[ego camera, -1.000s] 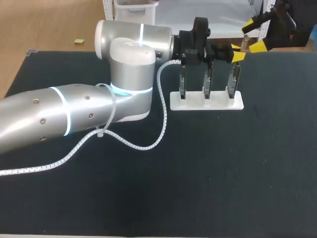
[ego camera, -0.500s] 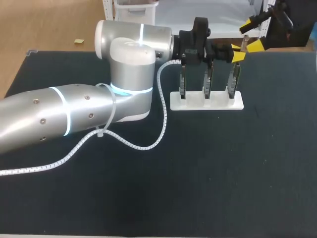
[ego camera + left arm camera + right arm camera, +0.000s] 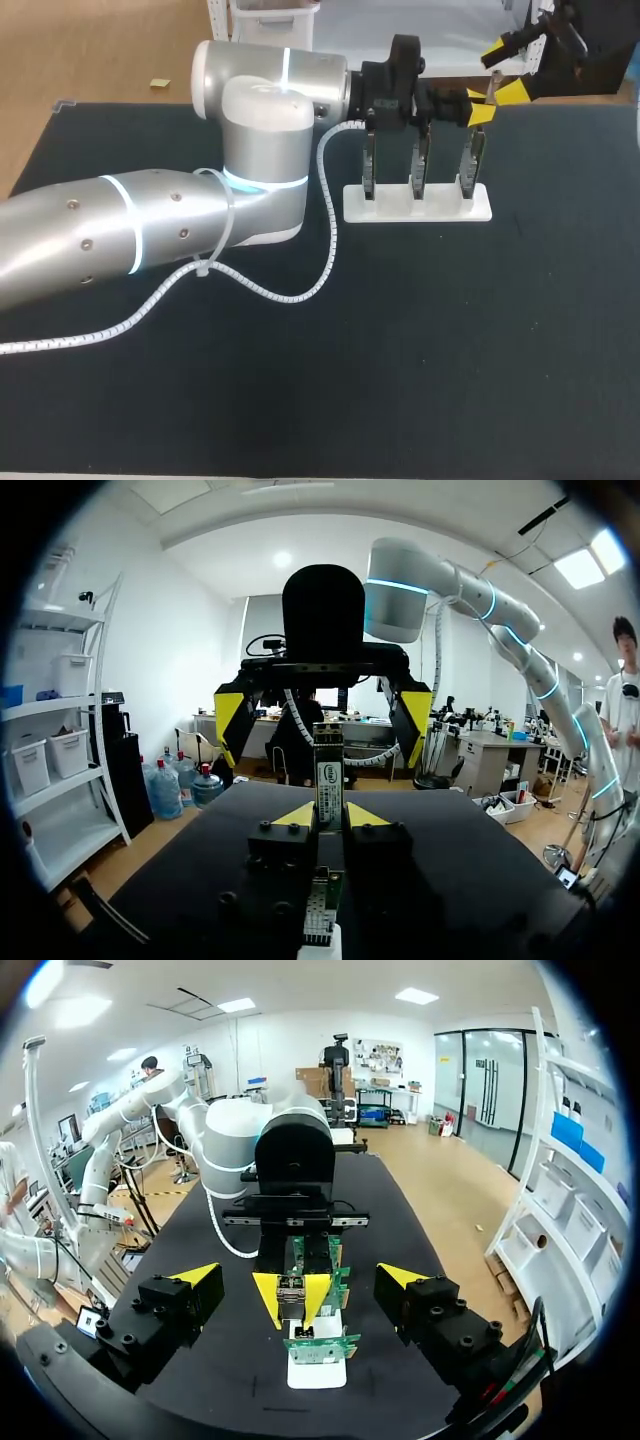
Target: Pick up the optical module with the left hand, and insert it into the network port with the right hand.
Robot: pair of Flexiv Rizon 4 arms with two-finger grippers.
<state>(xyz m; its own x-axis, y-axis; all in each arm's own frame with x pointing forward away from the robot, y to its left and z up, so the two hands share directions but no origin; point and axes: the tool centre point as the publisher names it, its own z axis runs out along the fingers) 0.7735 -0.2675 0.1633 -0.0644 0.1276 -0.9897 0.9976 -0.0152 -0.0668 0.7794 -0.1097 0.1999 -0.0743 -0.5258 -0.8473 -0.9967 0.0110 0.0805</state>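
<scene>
One slim, silvery optical module, upright, seemingly clamped by left gripper.

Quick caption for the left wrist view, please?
Left gripper shut on slim silver optical module; open right gripper faces it.

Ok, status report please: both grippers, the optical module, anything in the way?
Left gripper shut on optical module, held clear of white rack. Right gripper open, facing it, apart. Nothing between them.
</scene>
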